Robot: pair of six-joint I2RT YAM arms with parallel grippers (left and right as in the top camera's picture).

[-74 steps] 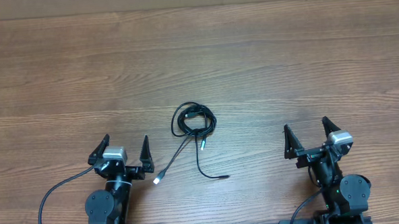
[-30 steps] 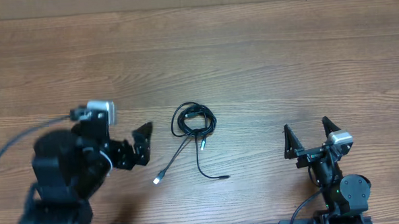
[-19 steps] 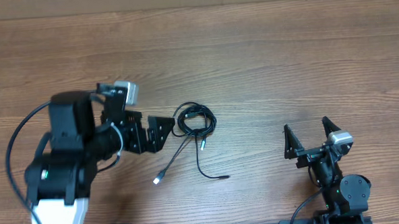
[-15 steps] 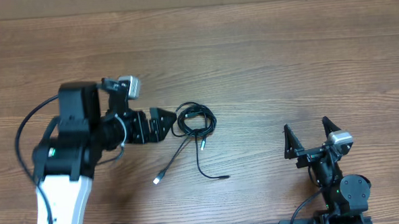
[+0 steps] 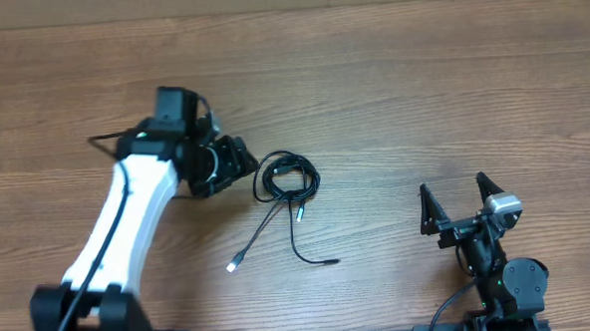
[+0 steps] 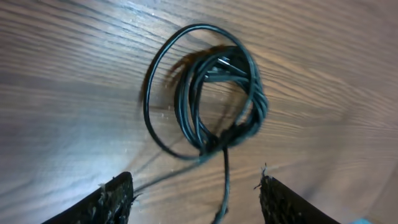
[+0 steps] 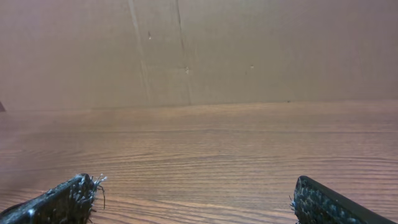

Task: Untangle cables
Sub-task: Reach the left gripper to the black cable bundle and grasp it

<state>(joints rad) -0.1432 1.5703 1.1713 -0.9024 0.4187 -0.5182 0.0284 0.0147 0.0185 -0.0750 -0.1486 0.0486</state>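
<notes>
Black cables [image 5: 287, 178] coiled on table [image 5: 371, 82], far from edges; left claw [image 6: 194, 182] apart beside coil; right claw [image 5: 453, 189] apart, well away.

One tangled bundle of black cables [image 5: 288, 178], three visible plug ends [image 5: 233, 266] [image 5: 329, 261] [image 5: 299, 213], two robot arms [image 5: 127, 208] [image 5: 499, 266], one table [image 5: 422, 100]

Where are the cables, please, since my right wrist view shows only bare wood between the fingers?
Observer: The cables lie coiled near the middle of the table, well to the left of the right gripper.
Operator: Is the left arm anywhere near them?
Observer: Yes, the left gripper is open right beside the coil and holds nothing.
Operator: Are any ends free of the coil?
Observer: Two tails trail toward the robot, and one ends in a silvery plug.
</notes>
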